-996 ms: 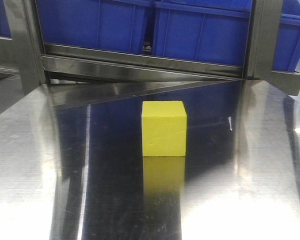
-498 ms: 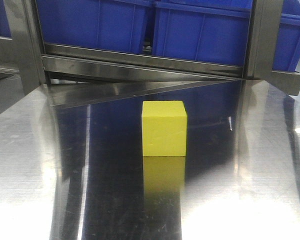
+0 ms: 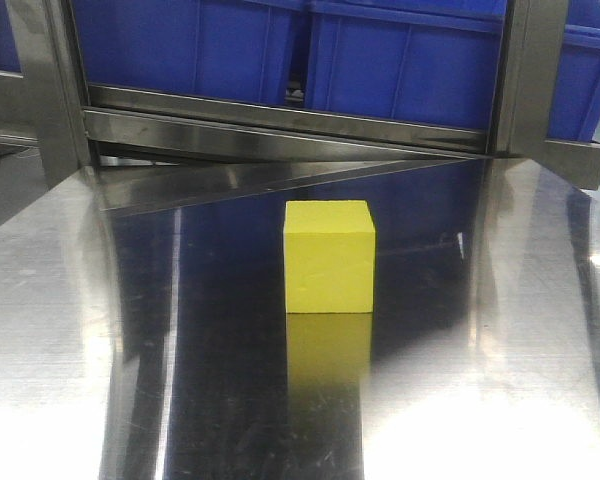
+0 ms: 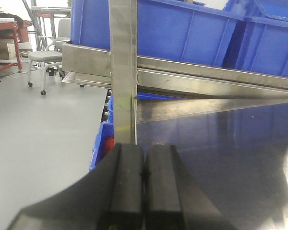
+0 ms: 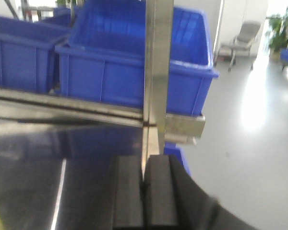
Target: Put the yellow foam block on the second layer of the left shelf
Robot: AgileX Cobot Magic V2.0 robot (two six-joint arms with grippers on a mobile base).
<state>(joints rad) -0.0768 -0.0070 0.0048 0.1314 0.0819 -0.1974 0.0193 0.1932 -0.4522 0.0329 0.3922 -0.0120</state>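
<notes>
The yellow foam block (image 3: 329, 257) stands upright on a shiny steel shelf surface (image 3: 60, 330), about in the middle of the front view, with its reflection below it. Nothing touches it. No gripper shows in the front view. My left gripper (image 4: 144, 149) is shut with nothing between its black pads, low over the steel surface's left edge, facing an upright steel post (image 4: 123, 72). My right gripper (image 5: 144, 162) is also shut and empty, facing the right-hand post (image 5: 157, 72). The block does not show in the left wrist view.
Blue plastic bins (image 3: 280, 50) sit in a row on the steel rail (image 3: 280, 125) just above and behind the block. Upright posts (image 3: 525, 70) frame the sides. Beyond the shelf lie grey floor, an office chair (image 4: 48, 57) on the left and another chair (image 5: 245, 38) on the right.
</notes>
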